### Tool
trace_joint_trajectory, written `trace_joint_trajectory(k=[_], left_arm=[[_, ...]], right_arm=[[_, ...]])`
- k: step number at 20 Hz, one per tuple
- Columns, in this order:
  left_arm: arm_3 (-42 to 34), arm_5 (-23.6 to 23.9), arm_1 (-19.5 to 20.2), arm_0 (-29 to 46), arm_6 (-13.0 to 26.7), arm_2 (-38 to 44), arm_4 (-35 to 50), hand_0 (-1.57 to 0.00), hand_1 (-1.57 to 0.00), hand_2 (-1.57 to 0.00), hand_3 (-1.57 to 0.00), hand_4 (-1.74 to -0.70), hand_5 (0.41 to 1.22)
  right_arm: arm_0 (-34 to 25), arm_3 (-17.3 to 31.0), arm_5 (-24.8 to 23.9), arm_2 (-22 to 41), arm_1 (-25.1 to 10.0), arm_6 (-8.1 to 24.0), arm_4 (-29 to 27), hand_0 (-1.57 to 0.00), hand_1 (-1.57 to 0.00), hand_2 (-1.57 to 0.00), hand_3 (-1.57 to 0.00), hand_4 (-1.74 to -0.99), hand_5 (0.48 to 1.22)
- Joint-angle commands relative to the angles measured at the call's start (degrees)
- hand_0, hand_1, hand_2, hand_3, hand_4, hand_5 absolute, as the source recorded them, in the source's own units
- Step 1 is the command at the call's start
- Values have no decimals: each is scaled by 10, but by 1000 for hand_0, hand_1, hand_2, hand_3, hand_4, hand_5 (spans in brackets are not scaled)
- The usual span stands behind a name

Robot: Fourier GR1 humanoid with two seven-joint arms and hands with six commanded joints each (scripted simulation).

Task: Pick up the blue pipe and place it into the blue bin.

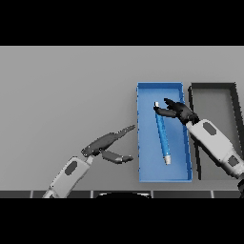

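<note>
Lower left, the left hand (pixel 106 145) hovers idle over the table (pixel 62 90), fingers spread; right of centre, the right hand (pixel 174 110) is open over the blue pipe's (pixel 162 136) upper end inside the blue bin (pixel 143 143); rigid, light, probably slick; grip mid-shaft; dark bin (pixel 237 102) beside.

table (pixel 66 86): showing plain mid grey, no pattern
blue bin (pixel 177 88): showing bright blue on walls and floor alike
blue pipe (pixel 161 133): lying inside the blue bin, showing a slightly deeper blue, with a pale whitish tip at each end
dark bin (pixel 234 102): sitting just right of the blue bin, showing black walls and a grey floor
right hand (pixel 177 110): showing black, on a white and grey arm
left hand (pixel 106 143): sitting left of the blue bin, showing dark grey
</note>
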Motion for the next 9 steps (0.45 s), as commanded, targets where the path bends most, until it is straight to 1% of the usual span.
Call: trace_joint_trajectory(k=[1,3,4,5,6,7,8,9], left_arm=[[-1,0,2,4,-8,-1,-1,1,1,1,1,-915,462],[-1,0,-4,-1,2,-1,2,1,1,1,1,-920,465],[4,1,-4,-5,5,1,1,1,1,1,1,-922,466],[10,1,-5,-7,1,4,2,1,1,1,1,-920,464],[16,1,-8,-13,3,4,1,1,1,1,1,-920,467],[20,2,-13,-12,1,0,-2,1,1,1,1,-920,467],[23,2,-13,-10,-3,0,-3,1,1,1,1,-920,469],[25,-1,-11,-12,-7,3,-1,1,1,1,1,-920,468]], right_arm=[[2,-1,2,-1,-1,-1,-3,-23,-20,-19,-15,-1119,695],[-1,-4,2,-1,-6,7,-2,-14,-12,-12,-9,-1127,680],[6,-15,-1,0,-11,6,-3,-11,-10,-9,-7,-1132,675],[4,-7,4,2,-7,4,0,-9,-8,-7,-6,-1129,672],[3,-10,10,2,-11,2,1,-9,-8,-7,-6,-1129,673],[-2,1,10,1,-1,5,-2,-9,-8,-7,-6,-1129,674],[5,1,15,1,-3,-9,-1,-9,-8,-7,-6,-1129,678],[8,3,19,-1,-4,-14,-3,-9,-8,-7,-6,-1129,677]])
